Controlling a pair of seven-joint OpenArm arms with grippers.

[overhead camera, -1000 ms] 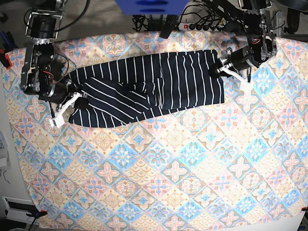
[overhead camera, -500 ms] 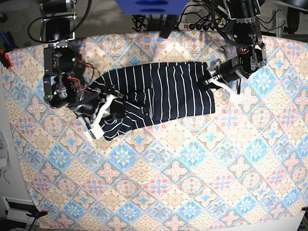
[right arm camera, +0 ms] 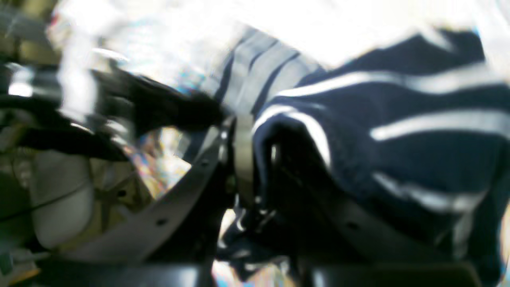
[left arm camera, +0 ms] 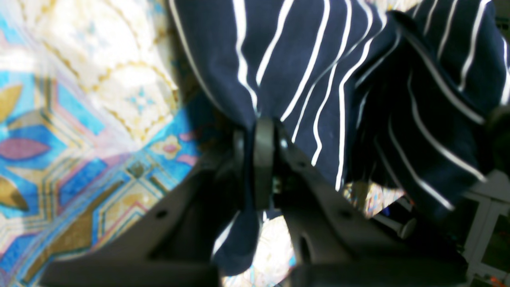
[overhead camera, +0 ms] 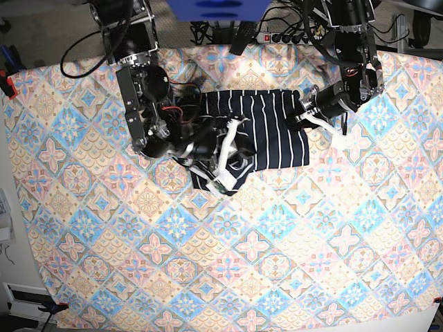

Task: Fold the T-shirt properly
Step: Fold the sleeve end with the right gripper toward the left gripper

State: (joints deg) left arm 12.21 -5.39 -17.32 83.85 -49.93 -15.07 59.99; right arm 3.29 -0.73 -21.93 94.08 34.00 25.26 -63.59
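Note:
The dark navy T-shirt [overhead camera: 277, 131] with thin white stripes lies bunched at the upper middle of the tablecloth [overhead camera: 277, 242], its left part pulled over itself. My left gripper [overhead camera: 300, 116] is shut on the shirt's right edge. The left wrist view shows this gripper [left arm camera: 259, 159] pinching a fold of the striped cloth [left arm camera: 310, 79] above the tablecloth [left arm camera: 79, 119]. My right gripper [overhead camera: 228, 155] is shut on the shirt's left end, over the shirt's lower left part. The blurred right wrist view shows this gripper [right arm camera: 247, 159] closed on the cloth [right arm camera: 398, 151].
A power strip [overhead camera: 291, 38] and cables lie behind the table's far edge, beside a blue object [overhead camera: 218, 10]. A red clamp [overhead camera: 7, 86] holds the tablecloth at the left edge. The right arm's body [overhead camera: 142, 97] stretches over the upper left of the cloth.
My right gripper has carried the shirt's left end far to the right, over the shirt's middle, so the shirt is shorter and bunched. My left gripper first drew in slightly leftward, then held still.

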